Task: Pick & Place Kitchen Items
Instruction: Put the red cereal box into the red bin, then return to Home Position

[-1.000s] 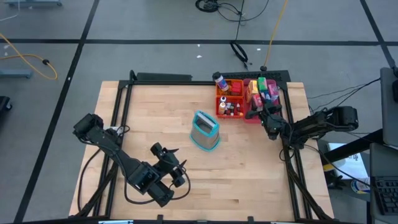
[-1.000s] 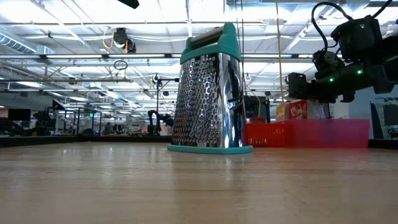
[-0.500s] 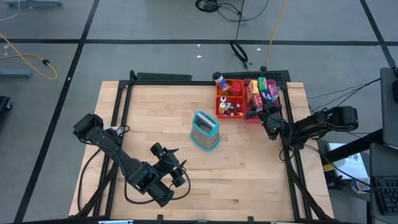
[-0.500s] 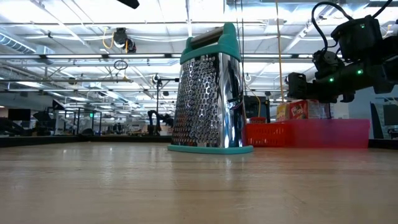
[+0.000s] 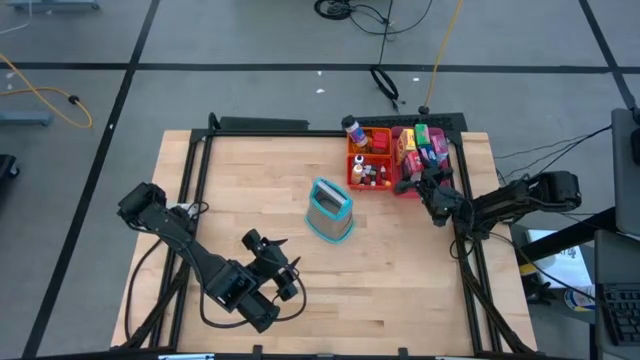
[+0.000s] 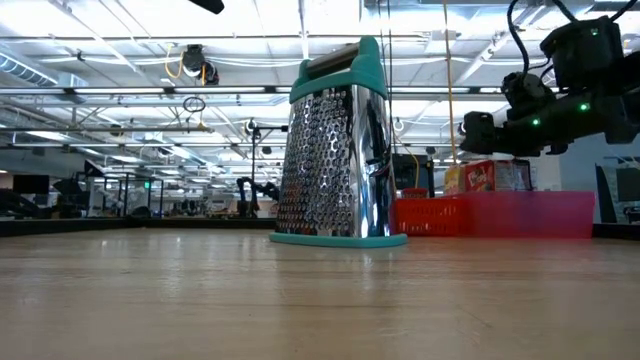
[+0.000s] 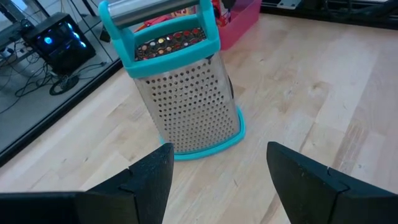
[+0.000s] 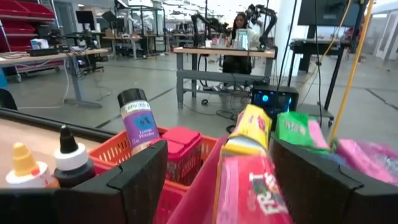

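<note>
The right gripper (image 5: 421,183) hovered open over the pink rectangular tray (image 5: 407,189), where the small coloured boxes (image 5: 409,150) stood packed. Descending, it risked toppling neighbours. The left gripper (image 5: 287,268), open, waited near the steel box grater (image 5: 329,209).

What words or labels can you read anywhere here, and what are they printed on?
"FRU": the start of a word on the red box nearest the right wrist camera.
Purple-labelled spice bottle: print too blurred to read.
Yellow box and green box: no readable text.
Grater: none.
</note>
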Controlling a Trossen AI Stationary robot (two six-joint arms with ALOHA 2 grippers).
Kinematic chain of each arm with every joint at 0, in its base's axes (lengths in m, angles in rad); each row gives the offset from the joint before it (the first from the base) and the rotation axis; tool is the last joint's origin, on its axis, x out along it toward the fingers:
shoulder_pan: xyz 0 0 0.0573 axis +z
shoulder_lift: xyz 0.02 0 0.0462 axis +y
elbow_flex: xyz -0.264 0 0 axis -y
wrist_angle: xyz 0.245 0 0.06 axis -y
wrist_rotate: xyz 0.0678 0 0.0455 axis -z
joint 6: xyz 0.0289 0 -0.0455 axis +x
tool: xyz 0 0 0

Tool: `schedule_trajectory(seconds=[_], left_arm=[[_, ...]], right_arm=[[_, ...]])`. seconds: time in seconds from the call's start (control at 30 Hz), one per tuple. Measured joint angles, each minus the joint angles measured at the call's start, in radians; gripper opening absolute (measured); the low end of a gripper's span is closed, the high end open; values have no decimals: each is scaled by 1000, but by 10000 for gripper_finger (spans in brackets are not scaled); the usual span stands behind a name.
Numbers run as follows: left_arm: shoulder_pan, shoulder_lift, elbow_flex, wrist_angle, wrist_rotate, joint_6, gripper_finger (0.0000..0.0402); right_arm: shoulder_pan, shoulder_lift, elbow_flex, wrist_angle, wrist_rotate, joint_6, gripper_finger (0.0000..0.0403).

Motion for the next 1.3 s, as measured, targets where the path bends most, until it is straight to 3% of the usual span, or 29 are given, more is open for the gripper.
schedule_trajectory(seconds=[0.33,1.13,1.3], left_arm=[[-1,0,0,2,0,-14,255],[-1,0,0,2,0,-15,255],[0,0,0,2,2,-15,255]], right_arm=[[2,-82,0,0,1,-61,284],[2,-84,-1,-15,0,-67,284],[25,-91,-1,54,1,-118,284]])
